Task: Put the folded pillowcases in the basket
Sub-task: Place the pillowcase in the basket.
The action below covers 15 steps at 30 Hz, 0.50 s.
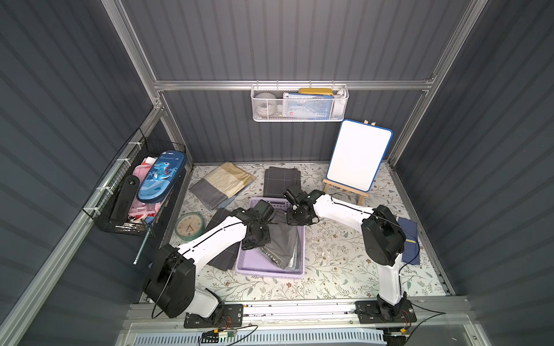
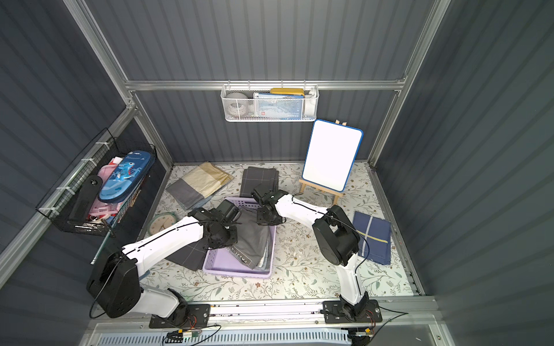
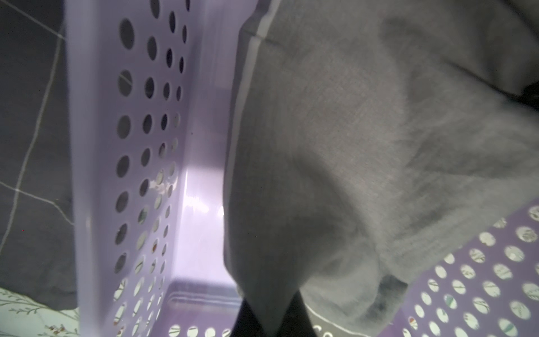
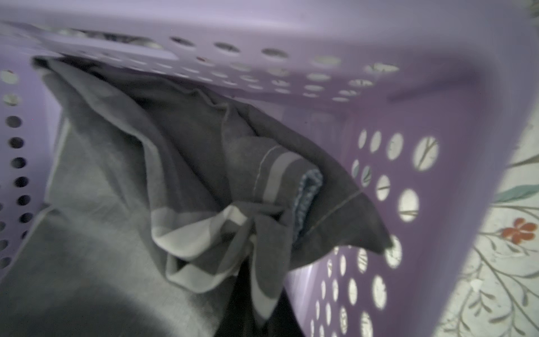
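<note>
the left claw (image 3: 269, 318) and right claw (image 4: 256, 297) are clamped tight, apparently each on the grey pillowcase (image 1: 283, 239) inside the lavender basket (image 1: 269, 271); their tips are mostly cut off.

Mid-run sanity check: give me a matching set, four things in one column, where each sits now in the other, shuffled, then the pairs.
Things: 1 grey pillowcase; 2 green clock; 3 whiteboard; 4 dinosaur pencil case.
Places: A black wire basket; B floral tablecloth, flat; C lavender basket; D wooden easel.
Pairs: 1-C, 2-B, 3-D, 4-A.
</note>
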Available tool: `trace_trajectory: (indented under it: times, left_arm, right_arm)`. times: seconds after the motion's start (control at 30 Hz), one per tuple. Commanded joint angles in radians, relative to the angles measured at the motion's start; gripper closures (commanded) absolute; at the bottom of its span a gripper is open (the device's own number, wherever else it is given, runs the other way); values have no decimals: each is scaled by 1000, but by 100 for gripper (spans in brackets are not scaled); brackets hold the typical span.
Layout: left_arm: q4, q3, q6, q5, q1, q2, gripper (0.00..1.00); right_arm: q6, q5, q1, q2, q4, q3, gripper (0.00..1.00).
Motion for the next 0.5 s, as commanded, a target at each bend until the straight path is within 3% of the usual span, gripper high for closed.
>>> trace_trajectory:
  times: [0.0,0.07,0.1,0.17,0.2,0.23,0.27,0.47]
  left_arm:
    - [-18,-11,7,37,6,-54,100]
    - [-31,-12,8,38,6,-67,97]
    - [-40,-14,10,37,6,-71,83]
    - [-50,-22,13,45,6,-86,66]
    - [-55,-27,13,46,6,-95,44]
    - [-61,-35,9,46,6,-107,9]
    - [-60,-44,11,54,6,-118,1]
    - [-76,-23,7,54,6,-168,1]
  right_arm:
    - [-33,26,-6,25,-53,60,100]
    - [-42,35,-5,29,-67,73,82]
    - [-47,41,-5,24,-73,77,69]
    - [-55,50,-3,13,-80,77,62]
    - [-57,57,-3,4,-85,77,58]
    - [-60,60,-3,-4,-85,75,57]
    - [-62,64,-3,-8,-90,76,55]
    - [-67,91,5,-39,-98,77,51]
